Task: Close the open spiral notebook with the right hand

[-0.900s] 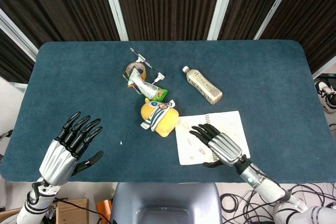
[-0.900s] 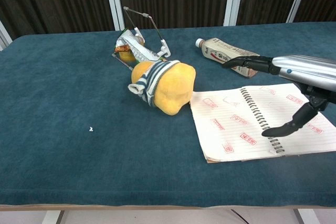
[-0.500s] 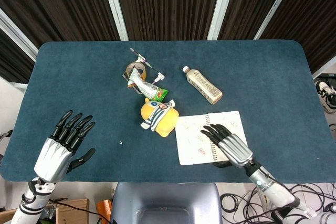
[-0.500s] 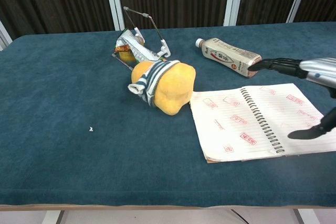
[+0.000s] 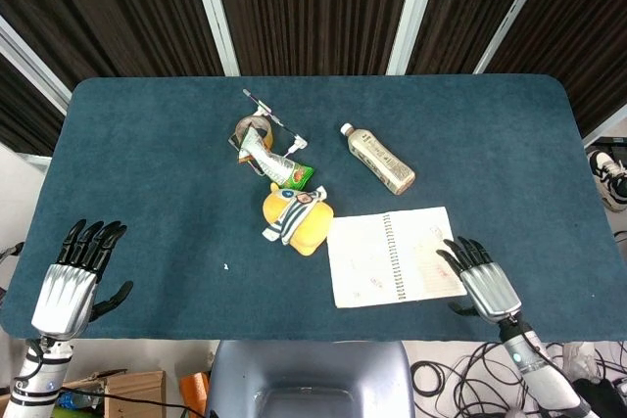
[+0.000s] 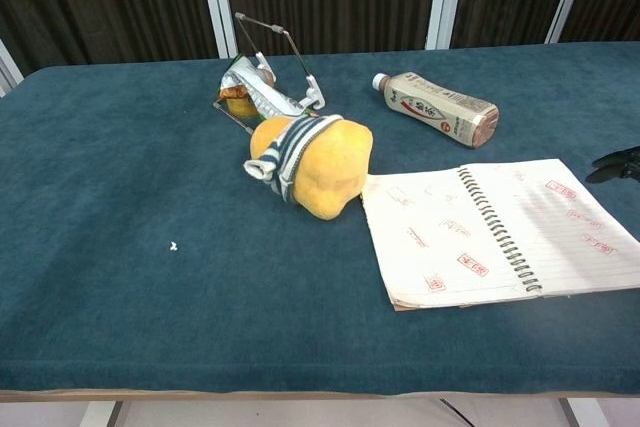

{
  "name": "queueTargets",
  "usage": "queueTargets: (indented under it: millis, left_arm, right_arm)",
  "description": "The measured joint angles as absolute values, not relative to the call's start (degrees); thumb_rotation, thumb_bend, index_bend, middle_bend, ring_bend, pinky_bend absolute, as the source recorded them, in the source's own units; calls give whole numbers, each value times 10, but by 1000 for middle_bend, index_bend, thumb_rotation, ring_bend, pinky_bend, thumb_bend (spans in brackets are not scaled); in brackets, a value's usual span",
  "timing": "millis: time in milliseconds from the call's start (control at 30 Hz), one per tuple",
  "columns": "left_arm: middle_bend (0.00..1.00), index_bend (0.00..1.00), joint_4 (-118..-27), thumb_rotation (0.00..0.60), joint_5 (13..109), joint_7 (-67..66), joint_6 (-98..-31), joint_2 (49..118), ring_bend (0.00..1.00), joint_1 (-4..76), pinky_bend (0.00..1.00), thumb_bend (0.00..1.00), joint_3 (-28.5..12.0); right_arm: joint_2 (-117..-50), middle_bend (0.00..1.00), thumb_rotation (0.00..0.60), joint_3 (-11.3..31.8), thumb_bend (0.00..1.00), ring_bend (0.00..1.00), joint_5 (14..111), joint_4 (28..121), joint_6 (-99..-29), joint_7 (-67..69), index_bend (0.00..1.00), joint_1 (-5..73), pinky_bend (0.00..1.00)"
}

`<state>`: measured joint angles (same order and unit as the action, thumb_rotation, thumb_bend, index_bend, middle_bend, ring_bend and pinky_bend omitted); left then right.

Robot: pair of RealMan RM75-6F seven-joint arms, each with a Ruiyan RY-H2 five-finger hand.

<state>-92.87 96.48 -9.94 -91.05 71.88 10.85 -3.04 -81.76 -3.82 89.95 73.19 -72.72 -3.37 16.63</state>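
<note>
1. My right hand (image 5: 484, 281) hovers at the near right part of the table (image 5: 147, 163), fingers spread and holding nothing, its dark fingertips over the notebook's right edge; whether they touch the paper I cannot tell.
2. In the chest view only those dark fingertips (image 6: 618, 164) show, at the right border of the frame.
3. My left hand (image 5: 71, 277) is at the near left corner of the table, palm down, silver back up, black fingers apart and empty.
4. The notebook (image 5: 392, 255) lies open and flat near the front edge, right of centre. It has white ruled pages with small red stamps, and a dark wire spiral runs down the middle between the two pages.
5. The table is covered in a dark teal, felt-like cloth with rounded corners.
6. A plush toy (image 5: 296, 219), soft and rounded, yellow with a striped band, lies just beside the notebook's left page; from the chest view it seems to touch the far left corner of that page.
7. A bottle (image 5: 377, 158), a beige plastic cylinder with a white cap, lies on its side beyond the notebook, just slightly apart from it.
8. A crumpled foil packet (image 5: 279, 166) sits toward the middle of the table, behind the toy.
9. A thin wire stand (image 6: 280, 57) rests against that packet.
</note>
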Motion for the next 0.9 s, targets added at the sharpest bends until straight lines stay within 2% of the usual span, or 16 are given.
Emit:
queueTargets:
  millis: [233, 900]
  left_arm:
    - [145, 134, -929, 600, 950, -105, -891, 718, 88, 110, 80, 227, -31]
    - [142, 133, -924, 600, 946, -95, -884, 721, 82, 115, 77, 227, -32]
  right_arm:
    - [-862, 74, 600, -26, 0, 7, 892, 660, -713, -2, 179, 171, 114]
    - [-881, 74, 600, -25, 0, 9, 891, 637, -674, 4, 185, 187, 114]
